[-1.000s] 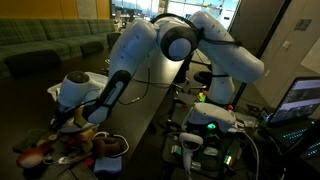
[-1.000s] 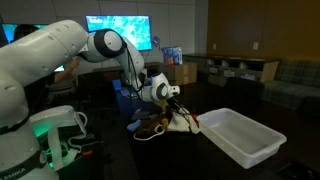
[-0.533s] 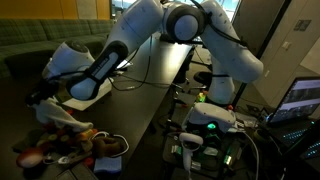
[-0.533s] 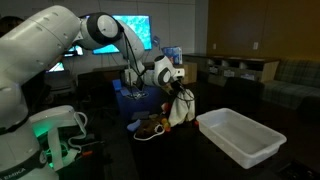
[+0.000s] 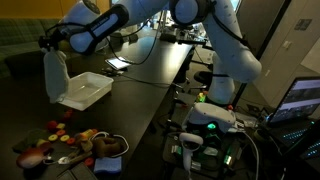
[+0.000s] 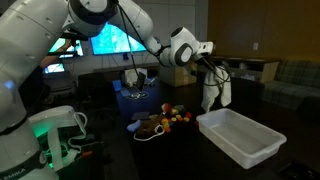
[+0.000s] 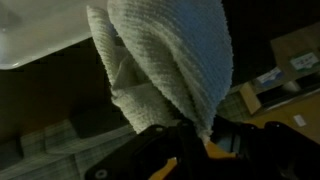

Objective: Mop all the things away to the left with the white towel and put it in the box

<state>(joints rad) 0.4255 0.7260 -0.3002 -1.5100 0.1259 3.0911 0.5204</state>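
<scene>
My gripper (image 5: 47, 42) is shut on the white towel (image 5: 56, 74), which hangs limp below it in the air. In an exterior view the towel (image 6: 213, 93) hangs above the near end of the white box (image 6: 243, 137). In an exterior view the box (image 5: 88, 90) lies just to the right of the hanging towel. The wrist view shows the towel (image 7: 165, 60) pinched between the jaws (image 7: 190, 140), with a corner of the box (image 7: 40, 35) behind. A pile of small things (image 5: 70, 146), also seen in an exterior view (image 6: 160, 123), lies on the dark table.
The dark table (image 5: 150, 90) runs back past the box. A green-lit robot base (image 5: 212, 118) and cables stand to the right. A laptop (image 5: 305, 98) is at the far right. Cardboard boxes (image 6: 182, 72) and monitors (image 6: 112, 40) stand behind.
The gripper has lifted the towel off the pile of things and carried it up and across to the white box. The pile now lies uncovered.
</scene>
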